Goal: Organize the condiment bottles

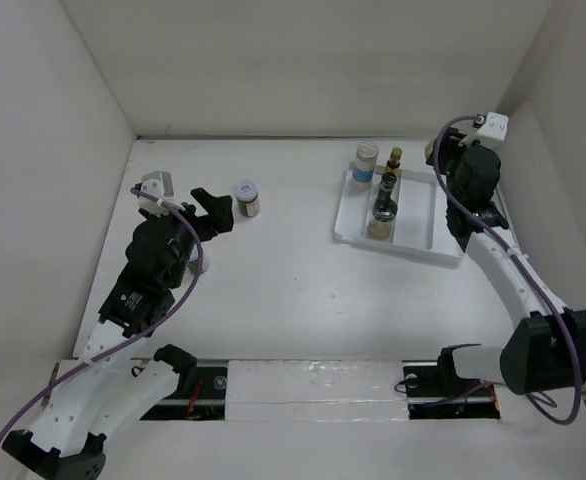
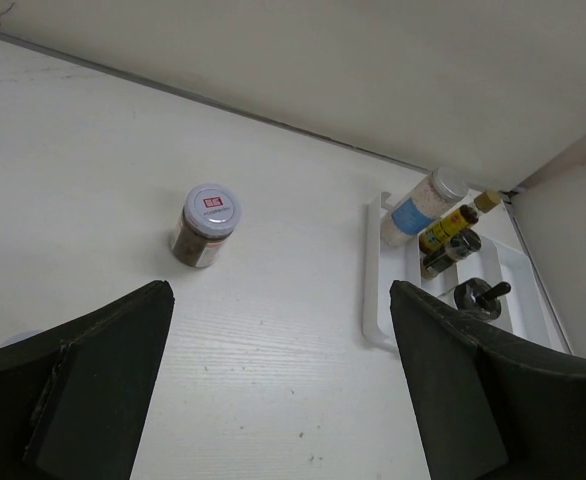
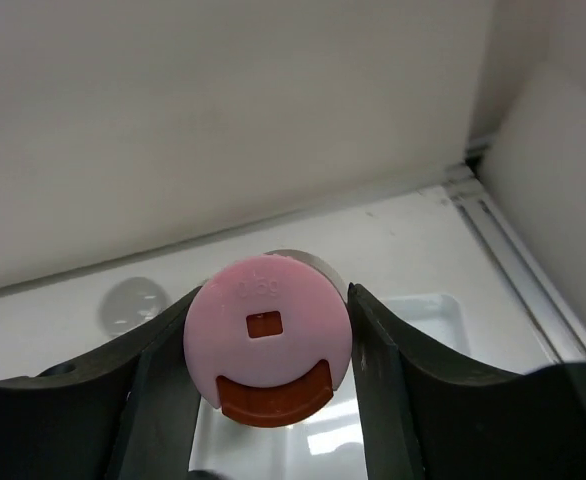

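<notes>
Pink-capped bottle (image 3: 268, 340) pinched by right gripper (image 3: 273, 305), centre of wrist view; cap faces lens, long axis running straight away from it. Left gripper (image 2: 280, 330) spread wide, lower frame; red-white-topped jar (image 2: 203, 225) upright, upper left.

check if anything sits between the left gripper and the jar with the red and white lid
Nothing visible does. The open left gripper faces the jar across bare table. The white tray lies off to the right, out of that path, where the right gripper grips the pink-capped bottle.
</notes>
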